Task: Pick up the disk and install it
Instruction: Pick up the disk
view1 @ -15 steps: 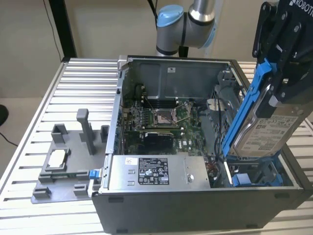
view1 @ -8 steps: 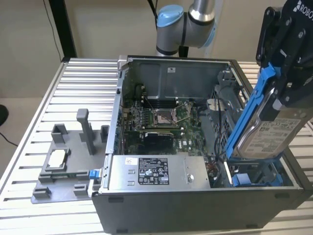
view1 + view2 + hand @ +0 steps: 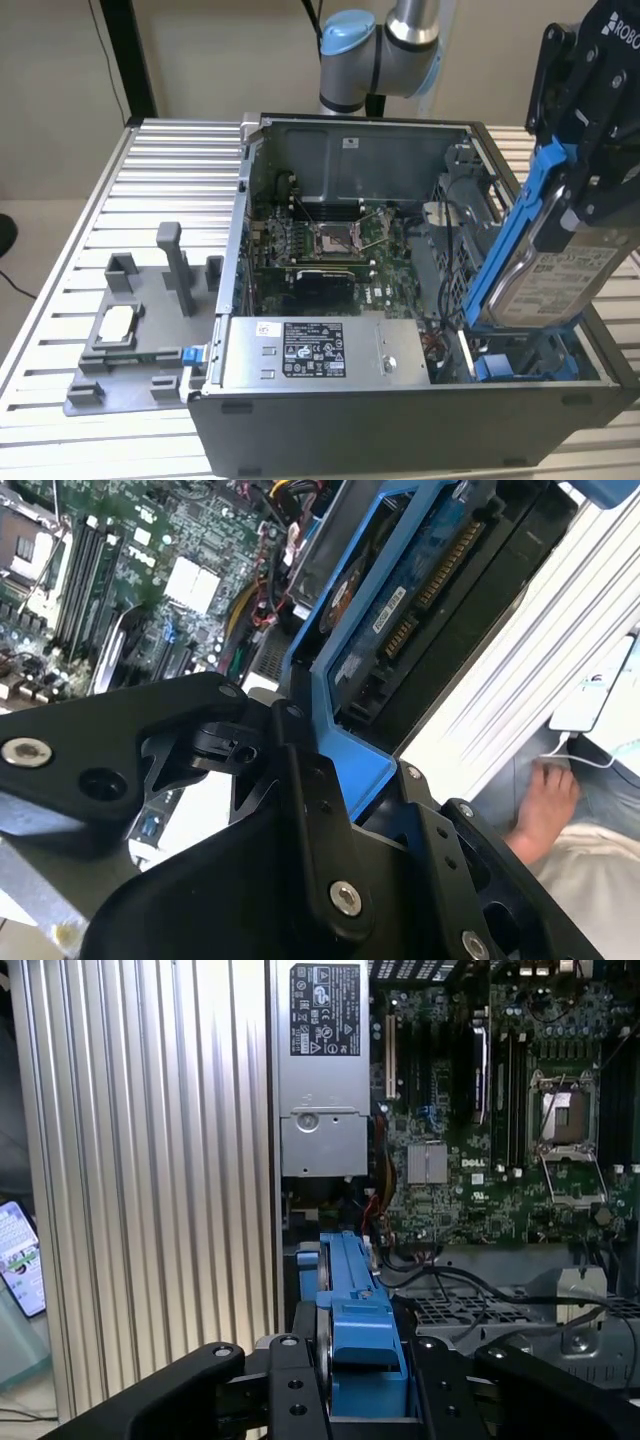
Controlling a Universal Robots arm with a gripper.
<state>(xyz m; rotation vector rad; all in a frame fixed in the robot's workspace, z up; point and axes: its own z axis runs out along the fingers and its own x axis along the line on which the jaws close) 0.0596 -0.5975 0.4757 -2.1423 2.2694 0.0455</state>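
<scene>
In the exterior view, the disk (image 3: 560,285) is held clear of the surface (image 3: 150,170), tilted almost upright, by the claw (image 3: 585,195), which is closed on its blue carrier frame (image 3: 505,245); it is hung over the open computer case (image 3: 400,420), at the case's corner nearest the exterior view's right. In the second wrist view, black fingers (image 3: 310,810) are seen clamped against the frame's end. In the first wrist view, the frame is seen edge-on between them, with the motherboard (image 3: 480,1140) beyond.
</scene>
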